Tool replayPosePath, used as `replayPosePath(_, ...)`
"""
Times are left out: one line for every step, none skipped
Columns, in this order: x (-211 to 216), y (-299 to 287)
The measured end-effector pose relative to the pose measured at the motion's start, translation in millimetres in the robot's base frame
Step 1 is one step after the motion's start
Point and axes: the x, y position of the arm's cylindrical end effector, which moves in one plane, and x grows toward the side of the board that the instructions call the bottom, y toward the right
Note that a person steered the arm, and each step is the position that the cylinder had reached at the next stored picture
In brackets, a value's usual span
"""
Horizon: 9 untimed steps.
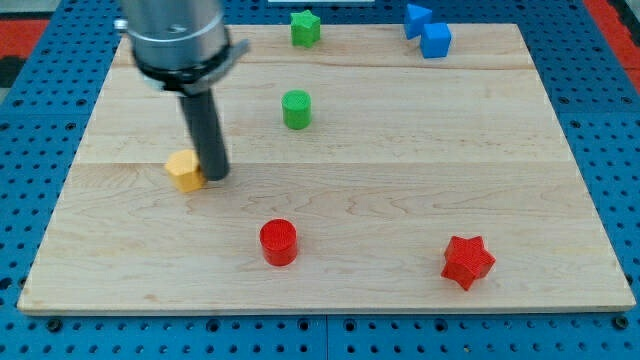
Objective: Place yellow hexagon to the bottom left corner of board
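The yellow hexagon lies on the wooden board in its left half, about midway between top and bottom. My tip rests on the board right against the hexagon's right side, touching or nearly touching it. The dark rod rises from there to the grey arm body at the view's top left.
A red cylinder stands below and right of the tip. A red star is at the bottom right. A green cylinder is near the centre top, a green star at the top edge, and two blue blocks at the top right.
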Motion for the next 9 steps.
replayPosePath(-23,-11)
replayPosePath(9,-40)
replayPosePath(48,-44)
replayPosePath(36,-42)
replayPosePath(14,-56)
replayPosePath(41,-75)
replayPosePath(70,-75)
replayPosePath(68,-67)
replayPosePath(50,-42)
